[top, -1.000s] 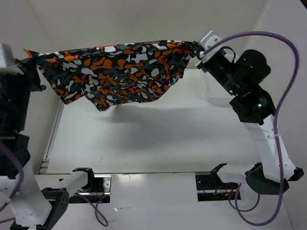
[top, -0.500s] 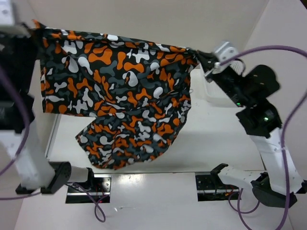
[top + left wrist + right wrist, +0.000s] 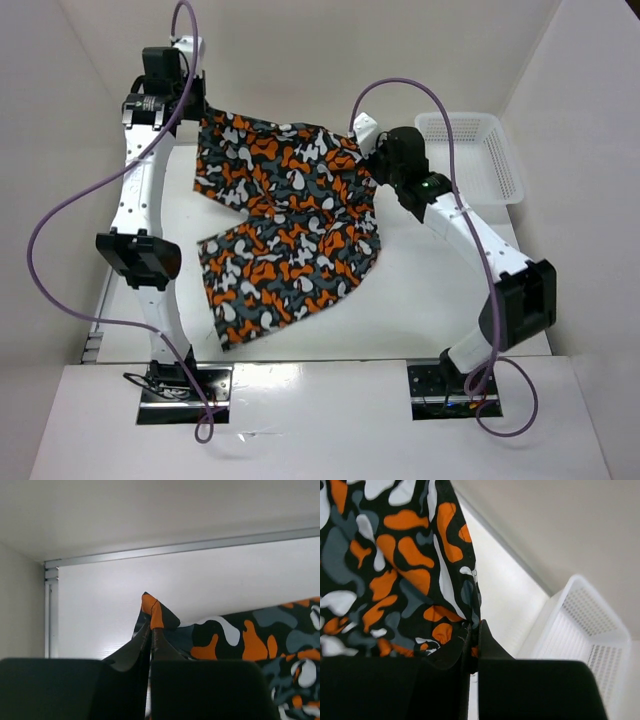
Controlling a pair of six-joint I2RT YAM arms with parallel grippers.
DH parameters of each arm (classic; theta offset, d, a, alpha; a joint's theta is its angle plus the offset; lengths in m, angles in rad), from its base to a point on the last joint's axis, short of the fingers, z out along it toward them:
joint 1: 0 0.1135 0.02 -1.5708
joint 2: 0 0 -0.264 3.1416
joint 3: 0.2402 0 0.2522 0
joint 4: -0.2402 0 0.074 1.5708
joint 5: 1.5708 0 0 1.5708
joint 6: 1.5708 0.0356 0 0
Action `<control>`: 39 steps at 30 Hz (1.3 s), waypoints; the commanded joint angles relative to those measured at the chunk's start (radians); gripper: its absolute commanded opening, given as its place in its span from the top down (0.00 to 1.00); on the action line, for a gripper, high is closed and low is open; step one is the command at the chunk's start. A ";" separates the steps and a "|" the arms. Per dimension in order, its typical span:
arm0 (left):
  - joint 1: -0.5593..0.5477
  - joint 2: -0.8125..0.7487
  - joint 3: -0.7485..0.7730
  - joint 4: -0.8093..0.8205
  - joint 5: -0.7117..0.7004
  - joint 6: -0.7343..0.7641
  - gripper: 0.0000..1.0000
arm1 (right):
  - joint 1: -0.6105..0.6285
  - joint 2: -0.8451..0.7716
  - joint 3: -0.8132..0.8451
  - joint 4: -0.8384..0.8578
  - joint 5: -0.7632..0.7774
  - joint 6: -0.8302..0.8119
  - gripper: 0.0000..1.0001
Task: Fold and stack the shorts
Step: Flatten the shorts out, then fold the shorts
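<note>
The shorts (image 3: 285, 225), printed in orange, white, grey and black blotches, are spread over the white table, their upper edge stretched between my two grippers. My left gripper (image 3: 197, 112) is shut on the far left corner of the shorts (image 3: 155, 614), at the back of the table. My right gripper (image 3: 368, 150) is shut on the far right corner of the shorts (image 3: 420, 570). The legs of the shorts point to the left, with a gap between them.
A white plastic mesh basket (image 3: 503, 155) stands at the back right, close to my right arm; its rim (image 3: 580, 630) also shows in the right wrist view. White walls enclose the table at the back and on both sides. A metal rail (image 3: 190, 546) runs along the back edge.
Both arms have moved down, lowering the stretched shorts from up in the air down toward the table surface.
</note>
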 commanded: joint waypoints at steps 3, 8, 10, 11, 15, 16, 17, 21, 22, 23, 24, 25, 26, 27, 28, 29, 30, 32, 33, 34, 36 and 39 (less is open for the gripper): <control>0.005 0.041 0.066 0.042 0.034 0.021 1.00 | -0.065 0.086 0.030 0.109 0.012 0.051 1.00; 0.005 0.052 0.066 0.033 0.034 0.021 1.00 | -0.121 0.155 0.100 0.074 -0.007 0.091 1.00; 0.005 0.037 0.043 -0.013 0.081 0.021 1.00 | -0.131 0.155 0.088 0.065 -0.057 0.055 1.00; 0.005 0.000 0.011 -0.029 0.097 0.021 1.00 | -0.131 0.146 0.065 0.045 -0.077 0.016 1.00; 0.005 -0.173 -0.346 -0.050 0.122 0.021 1.00 | -0.122 0.075 -0.016 -0.009 -0.117 -0.080 1.00; 0.005 -0.213 -0.428 -0.050 0.122 0.021 1.00 | -0.122 0.058 -0.054 -0.021 -0.131 -0.109 1.00; 0.005 -0.291 -0.587 -0.050 0.122 0.021 1.00 | -0.122 0.040 -0.074 -0.056 -0.145 -0.142 1.00; 0.005 -0.430 -0.864 -0.131 0.131 0.021 1.00 | -0.111 -0.058 -0.183 -0.148 -0.196 -0.332 1.00; 0.005 -0.460 -0.904 -0.142 0.144 0.021 1.00 | -0.111 -0.092 -0.234 -0.158 -0.221 -0.357 1.00; 0.005 -0.473 -0.941 -0.151 0.154 0.021 1.00 | -0.102 -0.107 -0.257 -0.167 -0.222 -0.378 1.00; 0.005 -0.483 -1.005 -0.162 0.154 0.021 1.00 | -0.102 -0.121 -0.304 -0.167 -0.234 -0.421 1.00; 0.005 -0.502 -1.029 -0.162 0.164 0.021 1.00 | -0.102 -0.149 -0.324 -0.167 -0.234 -0.441 1.00; 0.005 -0.502 -1.049 -0.174 0.165 0.021 1.00 | -0.102 -0.163 -0.341 -0.167 -0.234 -0.456 1.00; 0.005 -0.514 -1.063 -0.174 0.165 0.021 1.00 | -0.102 -0.173 -0.364 -0.156 -0.234 -0.472 1.00; 0.005 -0.526 -1.072 -0.185 0.165 0.021 1.00 | -0.102 -0.183 -0.365 -0.156 -0.234 -0.472 1.00; 0.005 -0.526 -1.083 -0.197 0.165 0.021 1.00 | -0.102 -0.198 -0.365 -0.167 -0.234 -0.481 1.00; 0.005 -0.540 -1.083 -0.207 0.174 0.021 1.00 | -0.102 -0.198 -0.375 -0.176 -0.243 -0.490 1.00; 0.005 -0.549 -1.104 -0.230 0.174 0.021 1.00 | -0.102 -0.242 -0.389 -0.236 -0.283 -0.548 1.00; -0.011 -0.549 -1.157 -0.230 0.160 0.021 1.00 | -0.093 -0.258 -0.424 -0.250 -0.292 -0.564 1.00; -0.011 -0.560 -1.194 -0.230 0.136 0.021 1.00 | -0.079 -0.276 -0.450 -0.263 -0.292 -0.602 1.00; -0.020 -0.546 -1.297 -0.202 0.100 0.021 1.00 | 0.002 -0.338 -0.545 -0.273 -0.250 -0.637 0.88; -0.020 -0.534 -1.343 -0.161 0.070 0.021 1.00 | 0.094 -0.431 -0.627 -0.287 -0.237 -0.662 0.75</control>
